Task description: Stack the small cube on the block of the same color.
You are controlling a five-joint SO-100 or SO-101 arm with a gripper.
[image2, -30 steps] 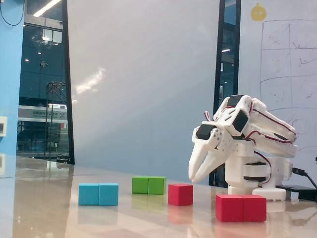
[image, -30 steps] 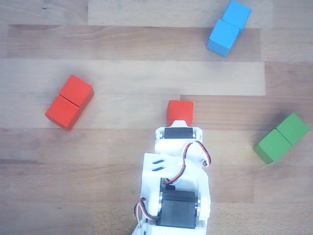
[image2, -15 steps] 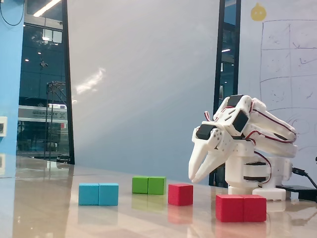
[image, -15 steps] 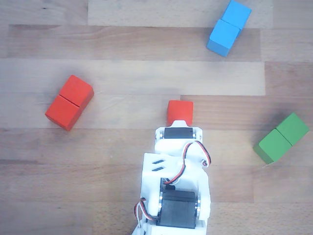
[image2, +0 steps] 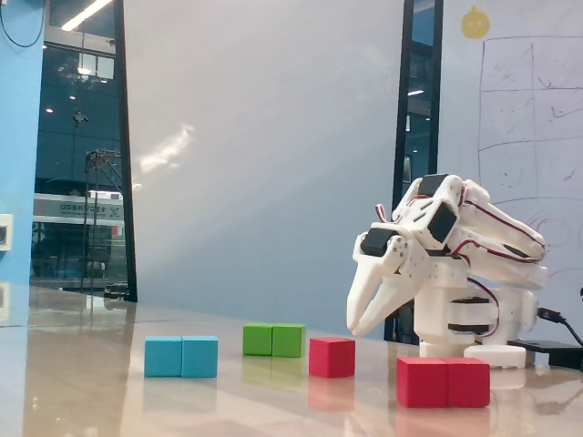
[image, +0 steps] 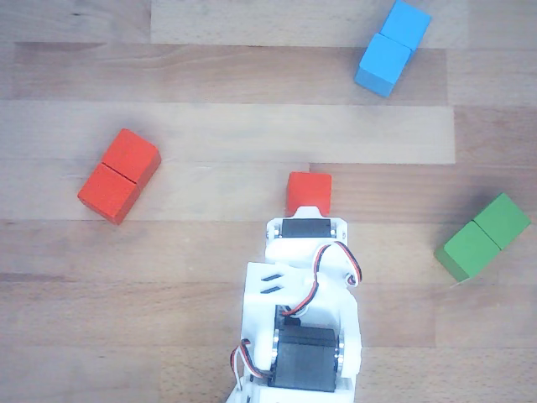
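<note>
The small red-orange cube (image: 309, 190) sits on the wooden table mid-view, and also shows in the fixed view (image2: 332, 356). The red-orange block (image: 119, 175) lies far to its left in the other view and at the front right in the fixed view (image2: 444, 381). My white gripper (image2: 355, 328) points down, just above and to the right of the cube in the fixed view. Its fingertips are nearly together and hold nothing. In the other view the wrist (image: 307, 243) covers the fingers and overlaps the cube's near edge.
A blue oblong block (image: 393, 46) lies at the top right and a green one (image: 484, 237) at the right; both also show in the fixed view, blue (image2: 181, 356) and green (image2: 273, 340). The arm's base (image2: 474, 328) stands at the right.
</note>
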